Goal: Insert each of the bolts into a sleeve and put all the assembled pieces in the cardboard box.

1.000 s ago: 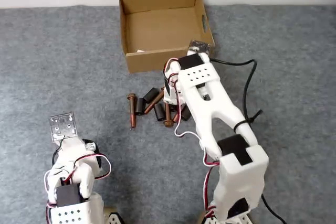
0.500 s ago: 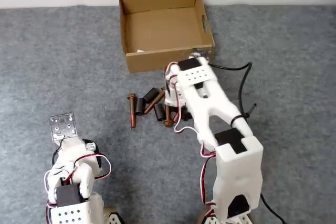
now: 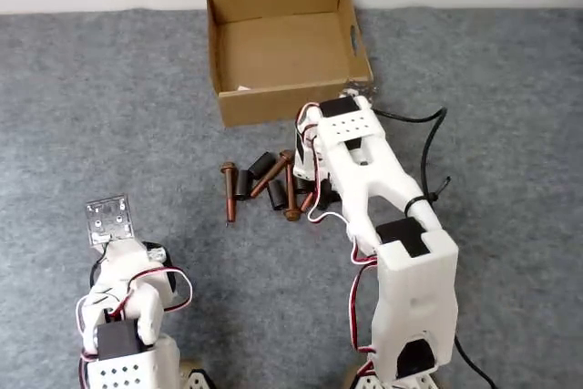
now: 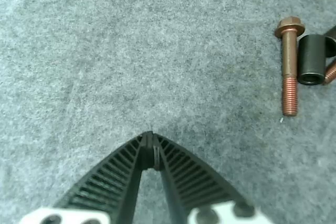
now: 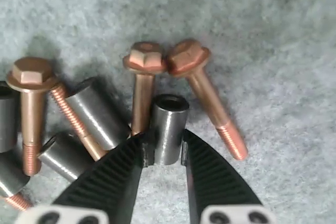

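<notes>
Clamped in the right gripper: one dark sleeve, pinched across its lower end between the two black fingers, open bore facing away from the wrist. Tight against one flank of it, a copper bolt; close on the other flank, a second bolt angled away, head to head with the first. From above, all of this in the small heap on the grey carpet, just in front of the cardboard box, with no assembled pieces inside by the look of it. Hard to tell whether resting on the carpet or already a touch clear of it. Parked well back over bare carpet, tips pressed together on nothing: the left gripper, with another bolt and sleeve lying ahead of it. For a clean pick: keep the squeeze firm against any rolling of the smooth round wall; rise straight up, so as not to drag the neighbouring bolt along; hold the bore level and unobstructed, ready for a threaded end.
</notes>
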